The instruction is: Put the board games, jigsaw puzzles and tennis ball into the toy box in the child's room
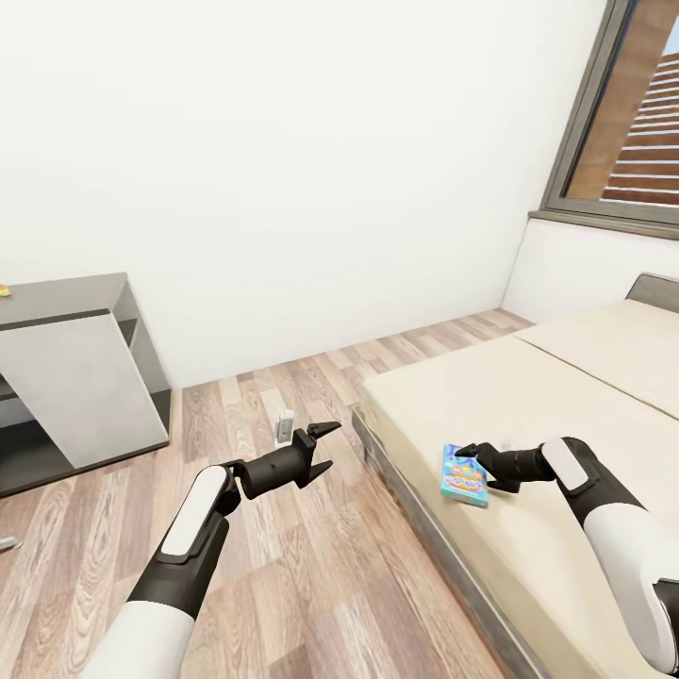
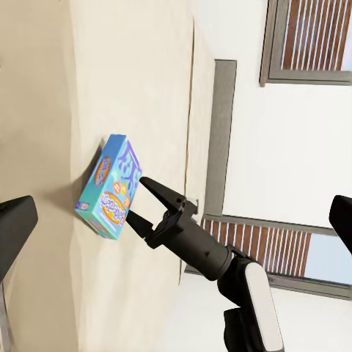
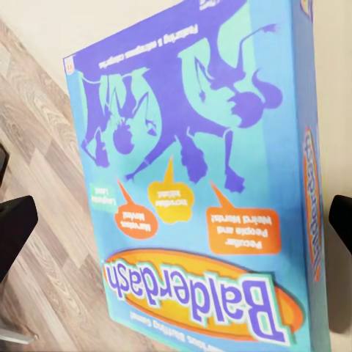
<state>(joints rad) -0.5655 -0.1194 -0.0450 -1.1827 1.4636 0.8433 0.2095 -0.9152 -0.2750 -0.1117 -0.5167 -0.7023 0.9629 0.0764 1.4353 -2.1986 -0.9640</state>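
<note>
One board game, one bed, two end effectors.

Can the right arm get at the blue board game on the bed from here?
Probably yes: the right gripper is open right beside the blue board game near the bed edge, nothing between them.

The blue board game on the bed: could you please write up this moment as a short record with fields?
game: blue-purple Balderdash box, lying flat
place: near the edge of the beige bed
right gripper: open, at the box, fingers on either side, not closed on it
left gripper: open, holding nothing, over the wood floor
desk: grey desk at the left wall
</note>
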